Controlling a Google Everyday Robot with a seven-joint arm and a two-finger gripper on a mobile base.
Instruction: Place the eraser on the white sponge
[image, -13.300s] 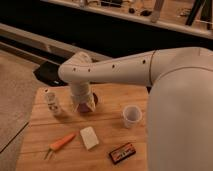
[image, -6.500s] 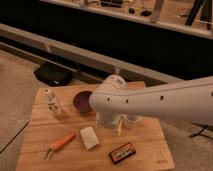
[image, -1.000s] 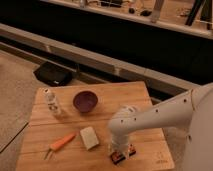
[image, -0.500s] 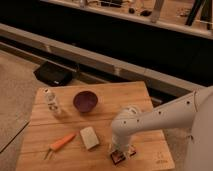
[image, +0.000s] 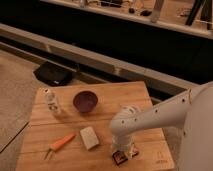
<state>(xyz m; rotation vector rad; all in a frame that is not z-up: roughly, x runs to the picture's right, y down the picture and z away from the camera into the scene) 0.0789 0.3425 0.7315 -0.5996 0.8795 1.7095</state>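
The eraser (image: 121, 158), a small flat block with dark edges and an orange-red face, lies on the wooden table near its front edge, right of centre. My gripper (image: 123, 151) is directly over it and hides only its middle. The white arm (image: 150, 120) reaches down to it from the right. The white sponge (image: 89, 137), a cream rectangular block, lies flat on the table a short way to the left of the eraser and apart from it.
An orange carrot (image: 61, 143) with a green stem lies at the front left. A dark purple bowl (image: 85, 101) and a small white bottle (image: 51, 100) stand at the back. The wooden table's front edge (image: 165, 162) is close to the gripper. A black bag (image: 52, 75) sits on the floor behind.
Over the last second the gripper has settled slightly lower over the eraser. The sponge, carrot, bowl and bottle have not moved.
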